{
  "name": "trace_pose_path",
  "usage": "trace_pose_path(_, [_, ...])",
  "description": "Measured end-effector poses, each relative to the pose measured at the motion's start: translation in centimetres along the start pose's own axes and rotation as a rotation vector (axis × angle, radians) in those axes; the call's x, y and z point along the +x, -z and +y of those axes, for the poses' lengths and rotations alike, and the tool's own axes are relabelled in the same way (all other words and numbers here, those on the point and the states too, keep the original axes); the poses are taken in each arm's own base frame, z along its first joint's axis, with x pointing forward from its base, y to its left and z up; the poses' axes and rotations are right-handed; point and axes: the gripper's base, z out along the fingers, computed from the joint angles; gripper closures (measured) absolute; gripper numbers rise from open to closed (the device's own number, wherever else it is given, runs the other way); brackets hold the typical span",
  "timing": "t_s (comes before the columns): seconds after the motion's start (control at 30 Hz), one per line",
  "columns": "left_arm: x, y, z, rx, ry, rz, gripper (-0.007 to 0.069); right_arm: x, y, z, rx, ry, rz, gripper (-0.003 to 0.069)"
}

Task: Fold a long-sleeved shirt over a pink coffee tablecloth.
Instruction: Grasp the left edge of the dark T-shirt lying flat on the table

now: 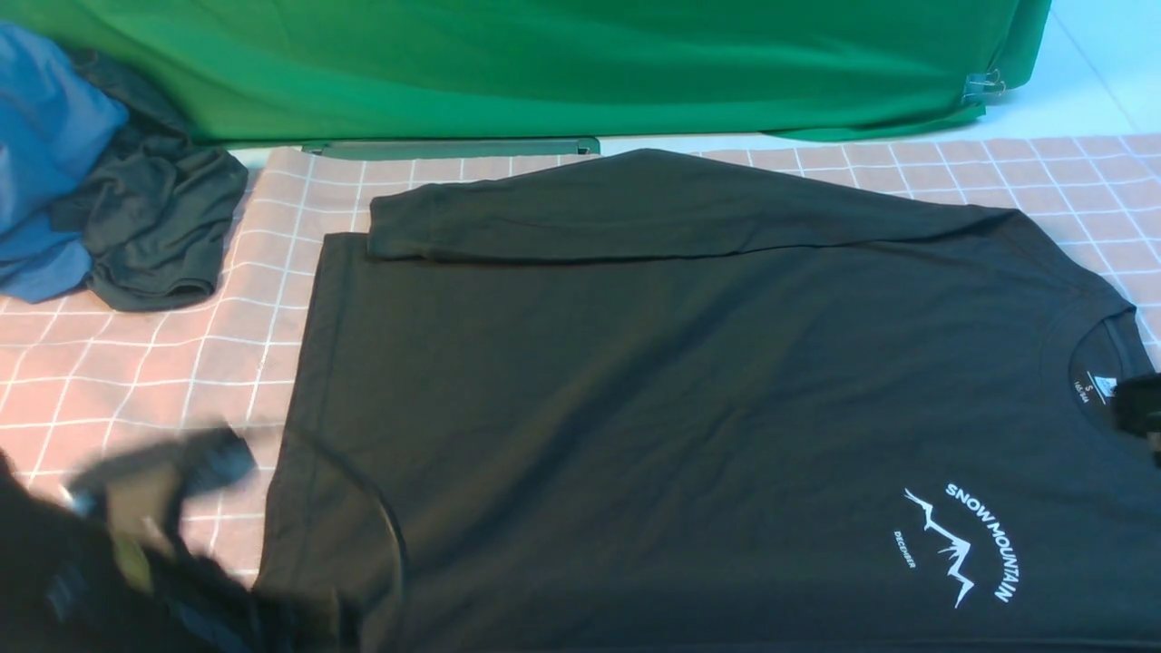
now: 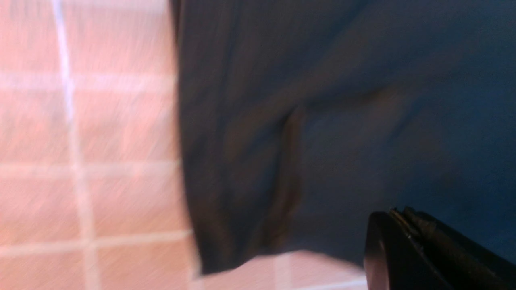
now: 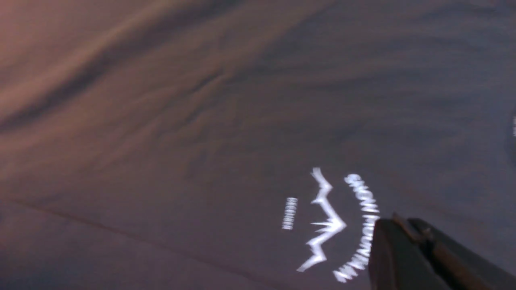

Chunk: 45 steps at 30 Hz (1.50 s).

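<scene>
Blurred and dark, the left gripper (image 1: pixel 216 462) is hanging closest to the lens, over the pink coffee tablecloth (image 1: pixel 136 363). Its jaws are pressing flat together and are gripping nothing. In the left wrist view, the two fingers are sitting shut with only cloth beyond them. Just to the side of these jaws, the hem end of the long-sleeved shirt (image 1: pixel 635 408) is lying spread on the pink grid. Whether the tips are touching the fabric is not showing through the blur.

At the other end of the shirt, the right gripper (image 1: pixel 1145 408) is sitting over the collar, just beside the white neck label (image 1: pixel 1102 385). Its jaws are also closing fully, and no fold of cloth is showing between them. In the right wrist view, the white mountain print (image 1: pixel 961 544) is lying just next to the tips.

Beyond both sets of jaws, one sleeve (image 1: pixel 635 213) is lying folded flat across the shirt's far edge. Farther off from the left jaws, a dark grey garment (image 1: pixel 154 227) is slumping against a blue garment (image 1: pixel 45 154) at the tablecloth's corner. A green backdrop cloth (image 1: pixel 544 63) is hanging behind everything.
</scene>
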Motion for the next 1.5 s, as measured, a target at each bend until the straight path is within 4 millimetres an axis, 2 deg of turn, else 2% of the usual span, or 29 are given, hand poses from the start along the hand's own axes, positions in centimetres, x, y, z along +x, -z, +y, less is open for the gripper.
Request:
trace_pose_path(0.13, [1.0, -1.7, -0.8, -0.105, -0.076, 0.031, 0.0613, 0.2, -0.7, 0.2, -0.036, -0.014, -0.034, 0.0620])
trace_pose_path(0.37, [-0.1, -4.2, -1.6, -0.152, -0.086, 0.039, 0.0607, 0.0, -0.8, 0.2, -0.037, -0.020, -0.067, 0.0620])
trace_pose_path(0.43, [-0.6, -4.9, -1.7, -0.166, -0.100, 0.032, 0.0578, 0.0, -0.8, 0.2, -0.038, -0.018, -0.068, 0.0618])
trace_pose_path(0.63, [-1.6, -5.6, -2.2, -0.146, -0.137, -0.036, 0.0396, 0.0, -0.8, 0.2, -0.039, -0.017, -0.065, 0.0614])
trace_pose_path(0.67, [-1.6, -5.6, -2.2, -0.146, -0.139, -0.039, 0.0388, 0.0, -0.8, 0.2, -0.039, -0.017, -0.065, 0.0614])
trace_pose_path(0.7, [-1.8, -5.7, -2.2, -0.149, -0.154, -0.053, 0.0322, 0.0, -0.8, 0.2, -0.039, -0.017, -0.064, 0.0613])
trace_pose_path(0.8, [-1.8, -5.8, -2.1, -0.159, -0.150, -0.052, 0.0212, 0.1, -0.8, 0.2, -0.040, -0.017, -0.060, 0.0609])
trace_pose_path(0.9, [-1.9, -6.2, -2.1, -0.170, -0.148, -0.039, 0.0140, 0.1, -0.8, 0.2, -0.040, -0.010, -0.059, 0.0606])
trace_pose_path(1.0, [-2.0, -6.6, -2.1, -0.173, -0.151, -0.035, 0.0106, 0.1, -0.8, 0.2, -0.040, -0.006, -0.057, 0.0603])
trace_pose_path(1.2, [-2.2, -7.2, -2.3, -0.167, -0.145, -0.030, 0.0119, 0.1, -0.8, 0.2, -0.041, -0.004, -0.056, 0.0599])
trace_pose_path(1.27, [-2.1, -7.2, -2.4, -0.156, -0.127, -0.025, 0.0171, 0.1, -0.8, 0.2, -0.041, -0.004, -0.056, 0.0596])
trace_pose_path(1.33, [-2.1, -7.3, -2.5, -0.147, -0.122, -0.022, 0.0231, 0.1, -0.8, 0.2, -0.041, -0.004, -0.055, 0.0592])
trace_pose_path(1.43, [-2.0, -7.2, -2.6, -0.134, -0.124, -0.010, 0.0396, 0.2, -0.8, 0.2, -0.041, -0.003, -0.054, 0.0589])
trace_pose_path(1.47, [-2.0, -7.2, -2.6, -0.133, -0.122, -0.010, 0.0409, 0.2, -0.8, 0.2, -0.041, -0.003, -0.054, 0.0589])
trace_pose_path(1.5, [-1.9, -7.1, -2.6, -0.137, -0.120, 0.007, 0.0520, 0.2, -0.8, 0.2, -0.041, -0.003, -0.054, 0.0589])
